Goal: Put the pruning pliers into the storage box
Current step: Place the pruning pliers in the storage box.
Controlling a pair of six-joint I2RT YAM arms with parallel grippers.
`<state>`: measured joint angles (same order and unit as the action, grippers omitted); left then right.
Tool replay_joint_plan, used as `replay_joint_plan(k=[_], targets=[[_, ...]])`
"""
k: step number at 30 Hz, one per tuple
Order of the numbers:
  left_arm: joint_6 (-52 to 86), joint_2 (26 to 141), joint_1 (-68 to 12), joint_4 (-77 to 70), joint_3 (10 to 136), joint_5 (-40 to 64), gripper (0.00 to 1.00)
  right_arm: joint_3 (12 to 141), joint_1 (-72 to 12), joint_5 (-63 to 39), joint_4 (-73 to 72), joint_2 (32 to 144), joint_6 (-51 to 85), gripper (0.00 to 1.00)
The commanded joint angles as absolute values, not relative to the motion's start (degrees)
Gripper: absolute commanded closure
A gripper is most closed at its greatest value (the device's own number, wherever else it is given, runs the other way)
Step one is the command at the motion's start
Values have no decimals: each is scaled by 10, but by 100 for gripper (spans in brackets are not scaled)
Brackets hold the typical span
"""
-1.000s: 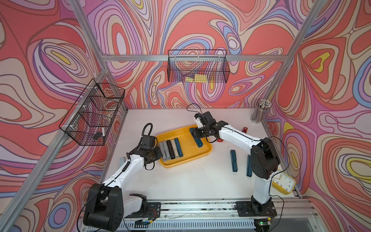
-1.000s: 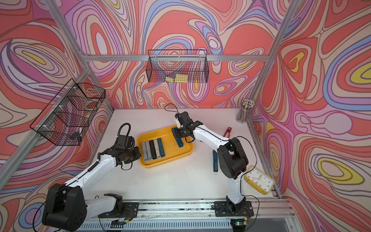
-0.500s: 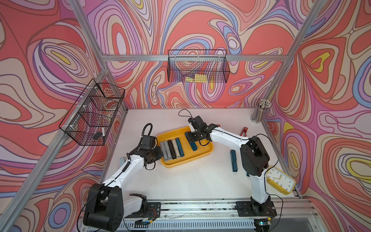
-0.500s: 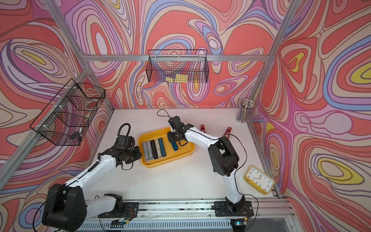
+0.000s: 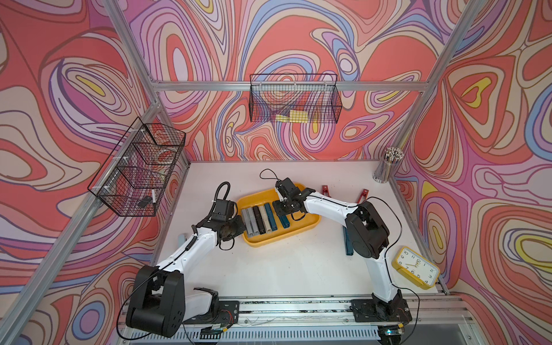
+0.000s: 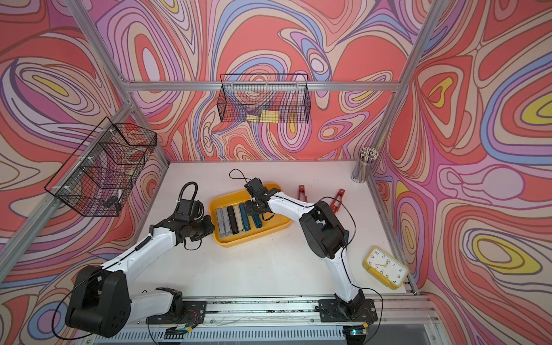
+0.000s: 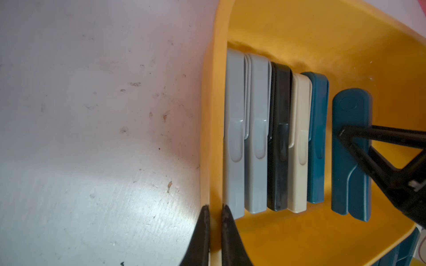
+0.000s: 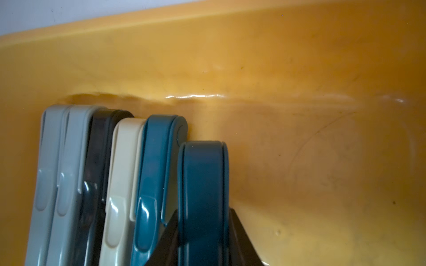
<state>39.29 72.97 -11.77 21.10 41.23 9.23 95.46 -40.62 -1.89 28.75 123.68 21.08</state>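
Between the fingertips of my right gripper (image 8: 204,232) sits a slim dark-teal plastic bar (image 8: 202,179). I have it clamped across its narrow sides and lowered into the shallow yellow plastic tray (image 5: 310,227). It stands just beside a row of five like bars (image 7: 276,138), two grey, one black, one beige and one teal, packed on edge at the end nearest my left arm. My left gripper (image 7: 215,213) is pinched on the tray's rim, one finger inside the wall and one outside.

Past the tray, a red bar with cut-outs (image 5: 325,191) and a second red bar (image 5: 363,195) lie on the white tabletop (image 5: 268,268). Another teal bar (image 5: 347,246) lies by my right elbow.

I judge the release to be the risky part. If I let go before the bar is seated, it may topple flat or knock the row askew. My inner finger sits close to the neighbouring teal bar and could drag it when I pull out. If my left pinch slips, the tray may slide.

I cannot tell whether the held bar touches the tray floor, because its lower end is cut off in my right wrist view. My right arm hides part of the teal bar on the table.
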Motion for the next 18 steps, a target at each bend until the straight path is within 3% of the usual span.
replay_joint_plan(k=[1, 18], targets=[[399, 731, -123, 188, 429, 104, 100, 971, -410, -2, 271, 1241, 215, 97], [395, 730, -127, 188, 422, 103, 100, 978, -410, 16, 258, 1272, 226, 97]])
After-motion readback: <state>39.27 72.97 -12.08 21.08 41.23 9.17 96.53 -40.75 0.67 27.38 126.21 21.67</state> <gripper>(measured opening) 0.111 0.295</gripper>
